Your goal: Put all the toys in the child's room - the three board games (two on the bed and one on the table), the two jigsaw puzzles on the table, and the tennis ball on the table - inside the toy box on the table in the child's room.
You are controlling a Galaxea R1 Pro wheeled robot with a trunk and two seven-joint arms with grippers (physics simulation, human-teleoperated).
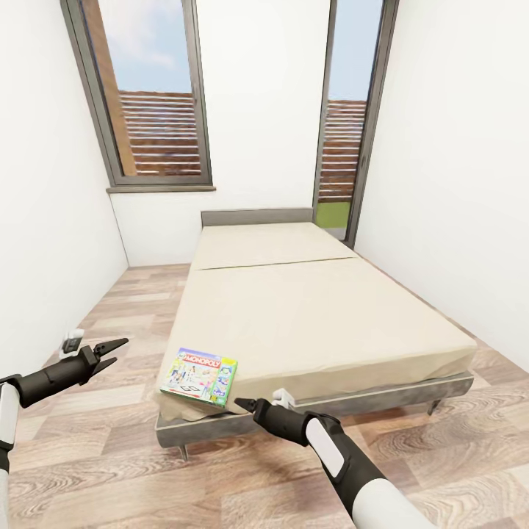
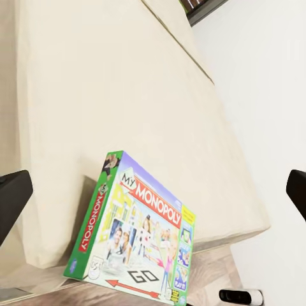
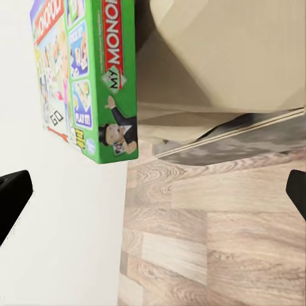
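Observation:
A green-edged Monopoly board game (image 1: 200, 377) lies flat on the front left corner of the bed (image 1: 316, 316), slightly over the mattress edge. My left gripper (image 1: 115, 350) hovers open to the left of that corner, above the floor and a short way from the box. My right gripper (image 1: 242, 403) is open just in front of the bed's foot, right of the box and close to its corner. The left wrist view shows the box top (image 2: 137, 236) between the spread fingers (image 2: 11, 201). The right wrist view catches its green side (image 3: 118, 70). The table and toy box are out of view.
The bed's dark grey frame (image 1: 382, 397) and thin legs stand on wood-plank floor (image 1: 110, 470). White walls close in on both sides, the left wall (image 1: 44, 242) close to my left arm. Two tall dark-framed windows (image 1: 154, 95) stand behind the grey headboard (image 1: 257, 216).

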